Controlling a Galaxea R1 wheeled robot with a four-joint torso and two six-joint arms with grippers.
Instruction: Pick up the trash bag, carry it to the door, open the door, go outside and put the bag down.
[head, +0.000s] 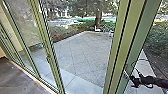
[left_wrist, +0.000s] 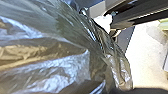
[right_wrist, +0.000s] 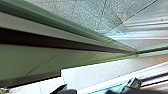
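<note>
Carrying looks done: trash bag (left_wrist: 50, 55) sits large and close at the left wrist, right gripper (head: 130, 79) is by the green door frame (head: 121, 50), can't tell whether either gripper is open or closed. Door opening is likely underway, amount unclear; going out to the paved yard (head: 82, 52) and setting down remain.

Ahead of me I see a paved patio (head: 82, 53), its joints crossing in a grid — beyond it a tree trunk (head: 98, 18) rises behind low shrubs (head: 68, 30). Leafy bushes (head: 158, 37) grow off to my right — and a grey-brown indoor floor (head: 17, 77) lies to my left.
</note>
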